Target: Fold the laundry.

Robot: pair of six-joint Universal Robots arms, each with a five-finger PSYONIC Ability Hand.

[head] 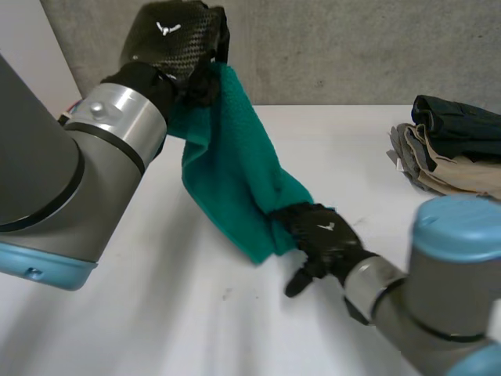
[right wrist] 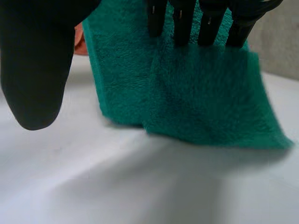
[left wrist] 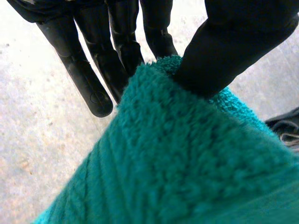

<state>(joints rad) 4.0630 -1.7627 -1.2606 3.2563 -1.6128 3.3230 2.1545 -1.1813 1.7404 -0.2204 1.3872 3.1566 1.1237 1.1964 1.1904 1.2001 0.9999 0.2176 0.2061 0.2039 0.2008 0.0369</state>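
Note:
A teal towel hangs from my left hand, which is raised high at the back left. In the left wrist view the thumb pinches the towel's top corner against the fingers. The towel's lower end drapes down to the white table. My right hand is low over the table at the towel's bottom edge. In the right wrist view its straight fingers rest against the towel, while the thumb stands apart from the cloth.
A stack of folded clothes, dark on top and beige below, lies at the table's right back. A grey wall runs behind the table. A bit of something orange shows beyond the towel.

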